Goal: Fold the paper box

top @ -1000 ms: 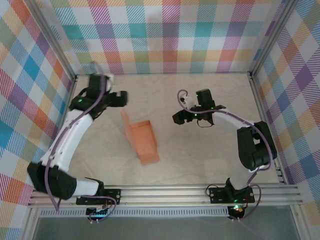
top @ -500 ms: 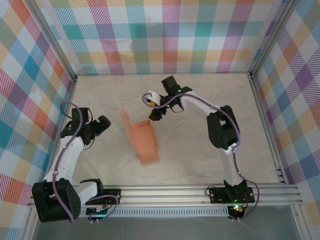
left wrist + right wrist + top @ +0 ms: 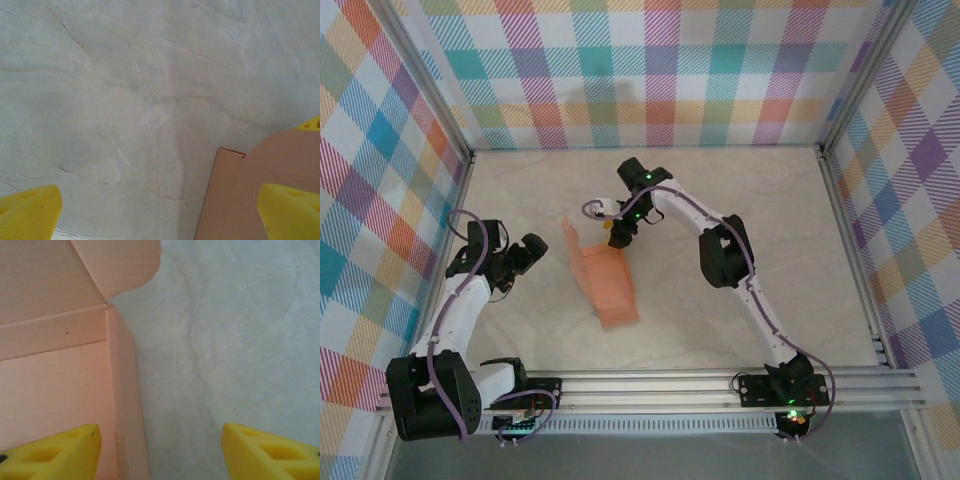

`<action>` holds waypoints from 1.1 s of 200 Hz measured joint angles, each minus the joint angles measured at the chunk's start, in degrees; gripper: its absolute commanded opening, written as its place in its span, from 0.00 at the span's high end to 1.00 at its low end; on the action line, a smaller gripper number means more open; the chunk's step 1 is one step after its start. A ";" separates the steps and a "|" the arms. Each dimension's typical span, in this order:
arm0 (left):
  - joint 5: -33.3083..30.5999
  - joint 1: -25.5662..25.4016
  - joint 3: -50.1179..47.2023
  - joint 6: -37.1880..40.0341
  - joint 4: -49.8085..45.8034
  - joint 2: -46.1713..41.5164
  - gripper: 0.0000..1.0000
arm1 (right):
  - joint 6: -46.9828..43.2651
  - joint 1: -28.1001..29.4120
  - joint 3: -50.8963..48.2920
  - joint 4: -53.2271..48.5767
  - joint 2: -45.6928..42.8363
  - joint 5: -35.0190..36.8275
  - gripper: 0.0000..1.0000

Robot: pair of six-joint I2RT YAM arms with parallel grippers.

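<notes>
Across the middle of the pale, marbled table (image 3: 760, 250) lies the paper box (image 3: 610, 290), salmon-orange thin card, half formed: a shallow tray with low walls, its long side running away from my bases, and one long panel standing up along its left side. From above, my left hand (image 3: 528, 253) sits to the left of the box, apart from it, and my right hand (image 3: 616, 228) hovers over the box's far end.

My right wrist camera gives what the overhead one cannot: the plain inside floor of the box, a thin side wall (image 3: 125, 405) standing upright along it, a fold line across the far end and a rounded flap beyond. My right hand's fingertips (image 3: 55, 452) stand well apart, one over the box floor, the other over bare table, the side wall between them; they grip nothing.

My left wrist camera shows a corner of box card with a small notch (image 3: 242, 154), near one fingertip. That hand is spread wide over bare table and holds nothing.
</notes>
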 measured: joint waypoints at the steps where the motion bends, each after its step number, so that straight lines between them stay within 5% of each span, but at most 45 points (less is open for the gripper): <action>1: 0.02 0.00 -0.02 0.02 0.00 0.00 0.00 | -0.04 0.04 0.09 -0.09 0.09 0.00 0.38; 144: 1.09 0.00 -1.07 0.35 2.25 0.09 0.00 | -1.38 1.66 -0.11 -0.61 0.74 1.03 1.00; 220: 0.96 -0.85 -1.07 2.47 2.29 -0.59 0.00 | 8.61 1.16 -26.49 19.87 -13.79 9.01 1.00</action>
